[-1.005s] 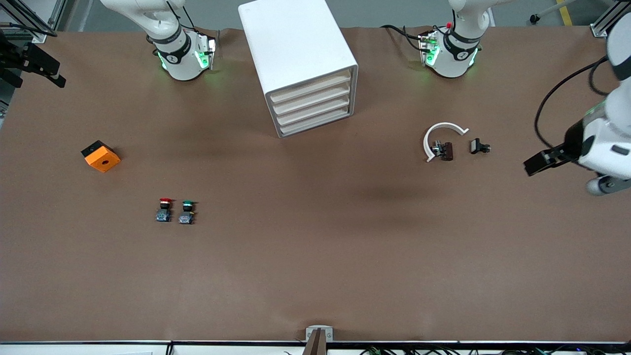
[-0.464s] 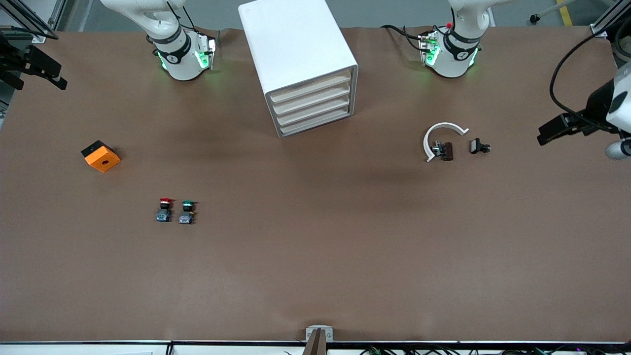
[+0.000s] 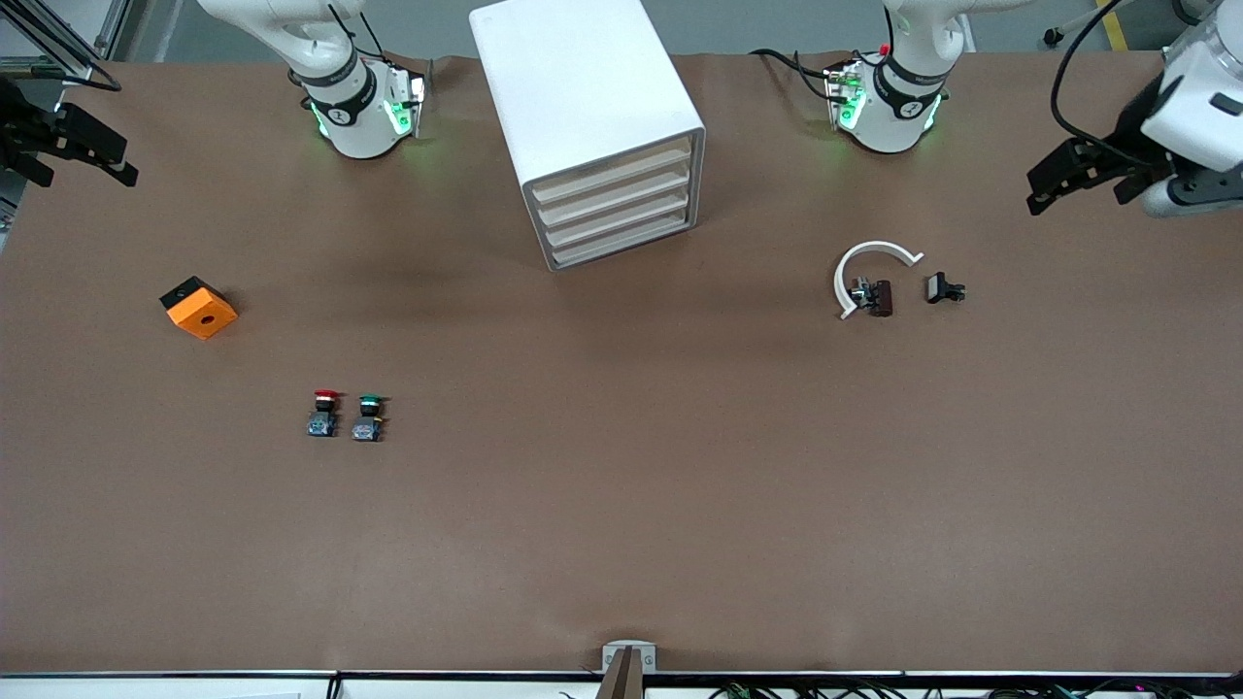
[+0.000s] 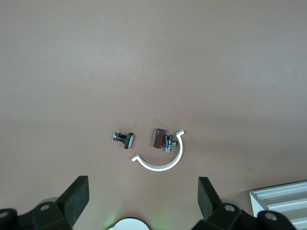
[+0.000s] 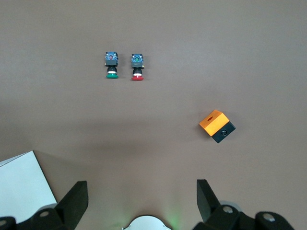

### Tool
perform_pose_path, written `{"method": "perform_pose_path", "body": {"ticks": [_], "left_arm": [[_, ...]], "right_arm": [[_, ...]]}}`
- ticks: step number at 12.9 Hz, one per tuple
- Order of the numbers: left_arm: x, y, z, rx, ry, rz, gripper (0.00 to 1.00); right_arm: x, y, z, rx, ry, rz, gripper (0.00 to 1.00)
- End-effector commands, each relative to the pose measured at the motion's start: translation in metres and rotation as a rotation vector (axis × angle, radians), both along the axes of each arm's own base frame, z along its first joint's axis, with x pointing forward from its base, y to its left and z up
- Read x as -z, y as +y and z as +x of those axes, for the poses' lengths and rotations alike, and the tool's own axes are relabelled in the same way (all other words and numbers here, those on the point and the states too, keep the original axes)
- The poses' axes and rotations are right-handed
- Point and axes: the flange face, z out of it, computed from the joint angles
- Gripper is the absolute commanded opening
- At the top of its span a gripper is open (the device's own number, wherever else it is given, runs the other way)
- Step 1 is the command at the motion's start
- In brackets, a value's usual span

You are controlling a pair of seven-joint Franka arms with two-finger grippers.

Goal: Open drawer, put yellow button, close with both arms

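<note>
The white cabinet stands between the two arm bases, and all four beige-fronted drawers are shut. A corner of it shows in the left wrist view and in the right wrist view. The yellow button is in view. My left gripper is open and empty over the table at the left arm's end, as the left wrist view shows. My right gripper is open and empty over the table's edge at the right arm's end, as the right wrist view shows.
A red-capped button and a green-capped button stand side by side. The yellow button lies toward the right arm's end. A white C-shaped ring, a brown part and a black clip lie toward the left arm's end.
My left gripper has swung from beside the black clip's level toward the left arm's base side of the table. My right gripper shifted slightly. The objects have not moved.
</note>
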Motion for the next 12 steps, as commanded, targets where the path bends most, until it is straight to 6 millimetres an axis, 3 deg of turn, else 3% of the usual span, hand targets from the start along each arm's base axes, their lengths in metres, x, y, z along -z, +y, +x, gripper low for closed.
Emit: {"method": "perform_pose_path", "body": {"ticks": [1,4,6,12], "left_arm": [[0.001,0.003,-0.004,-0.001,-0.016,-0.009,1.0],[-0.007,0.008,0.003,0.015,-0.032,-0.014,1.0],[-0.006,0.009,0.014,0.01,-0.028,-0.02,1.0],[0.0,0.013,0.02,-0.01,-0.015,-0.026,1.0]], "right_arm": [[-0.008,0.001,0.003,0.0,-0.006,-0.004,1.0],[-0.011,0.001,0.003,0.0,-0.007,-0.006,1.0],[-0.012,0.0,0.003,0.002,-0.01,-0.006,1.0],[-0.016,0.0,0.003,0.005,-0.018,-0.006,1.0]]}}
